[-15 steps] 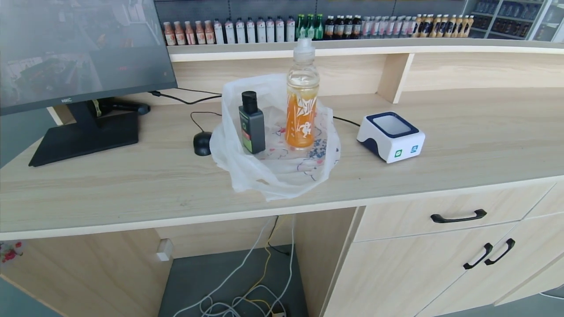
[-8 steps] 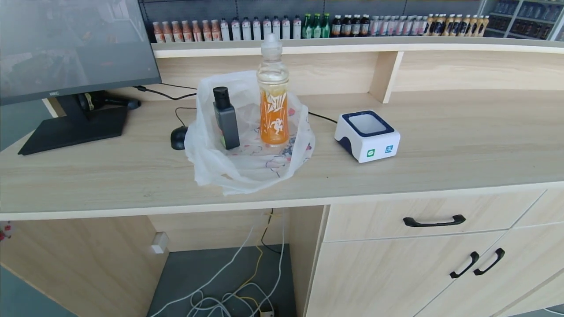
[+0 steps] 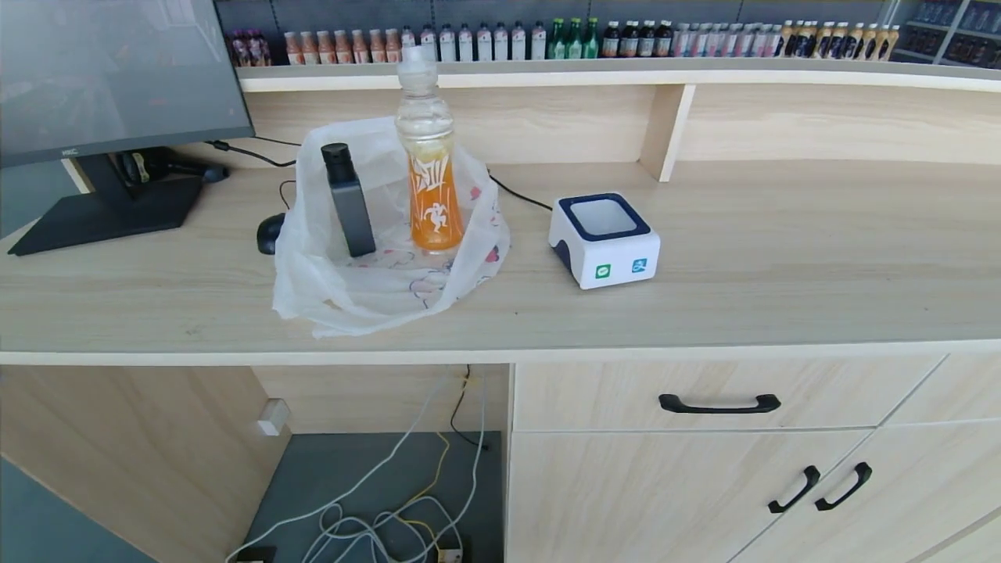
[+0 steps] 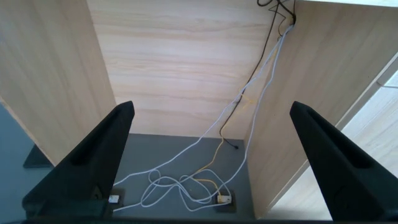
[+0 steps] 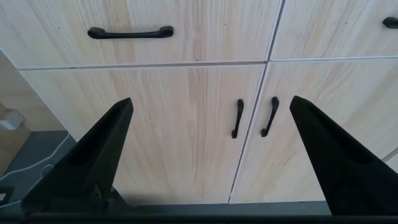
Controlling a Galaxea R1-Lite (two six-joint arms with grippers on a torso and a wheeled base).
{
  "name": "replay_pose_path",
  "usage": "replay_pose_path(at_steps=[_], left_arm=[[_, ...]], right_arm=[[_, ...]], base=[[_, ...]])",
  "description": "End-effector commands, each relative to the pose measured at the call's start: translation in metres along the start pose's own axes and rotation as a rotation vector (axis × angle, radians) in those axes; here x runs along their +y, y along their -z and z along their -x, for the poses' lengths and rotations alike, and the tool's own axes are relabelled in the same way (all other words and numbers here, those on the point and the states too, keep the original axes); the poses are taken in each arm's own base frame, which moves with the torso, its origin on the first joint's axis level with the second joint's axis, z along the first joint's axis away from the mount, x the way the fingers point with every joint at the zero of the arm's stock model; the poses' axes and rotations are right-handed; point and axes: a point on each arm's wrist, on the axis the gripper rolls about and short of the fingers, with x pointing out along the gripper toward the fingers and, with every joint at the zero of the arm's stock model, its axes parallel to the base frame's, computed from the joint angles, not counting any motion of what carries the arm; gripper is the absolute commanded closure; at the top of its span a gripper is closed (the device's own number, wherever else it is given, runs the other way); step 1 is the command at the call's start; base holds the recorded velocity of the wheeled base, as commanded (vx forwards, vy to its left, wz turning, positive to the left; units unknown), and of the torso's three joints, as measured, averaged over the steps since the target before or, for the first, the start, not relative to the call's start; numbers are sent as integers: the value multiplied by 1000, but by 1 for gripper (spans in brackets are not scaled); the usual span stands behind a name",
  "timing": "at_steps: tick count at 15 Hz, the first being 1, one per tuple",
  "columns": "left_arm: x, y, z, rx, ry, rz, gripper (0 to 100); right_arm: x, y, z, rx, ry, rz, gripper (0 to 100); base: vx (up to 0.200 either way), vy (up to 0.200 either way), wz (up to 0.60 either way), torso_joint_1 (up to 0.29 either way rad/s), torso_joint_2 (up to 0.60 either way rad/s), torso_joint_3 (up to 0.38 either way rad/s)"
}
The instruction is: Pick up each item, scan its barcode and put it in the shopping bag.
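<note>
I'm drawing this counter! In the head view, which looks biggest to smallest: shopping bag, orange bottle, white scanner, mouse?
1. shopping bag
2. orange bottle and white scanner: close, bottle taller, scanner wider, so not ranked
3. mouse

Head camera looks forward and down on the counter (image 3: 782,258) from a standoff. Left wrist camera faces the under-counter recess (image 4: 180,62). Right wrist camera closely faces the cabinet doors (image 5: 155,130). Head view covers both.

Monitor (image 3: 109,70) cut off at top and left edges, mouse (image 3: 268,234) half hidden behind shopping bag (image 3: 367,293), shelf bottles (image 3: 594,39) too small to identify.
</note>
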Motion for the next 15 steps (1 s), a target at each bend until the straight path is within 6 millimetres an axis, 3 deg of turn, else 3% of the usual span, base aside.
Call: replay_pose_path(at_steps=[1, 5, 15], left_arm=[[0, 0, 0, -1, -1, 0, 0], [0, 0, 0, -1, -1, 0, 0], [0, 0, 0, -1, -1, -5, 0]], right_arm=[[0, 0, 0, 1, 0, 4, 0], [0, 0, 0, 1, 0, 0, 0], [0, 0, 0, 1, 0, 1, 0]], base=[[0, -200, 0, 2, 2, 12], [0, -200, 0, 1, 1, 2], [0, 0, 0, 0, 0, 0]])
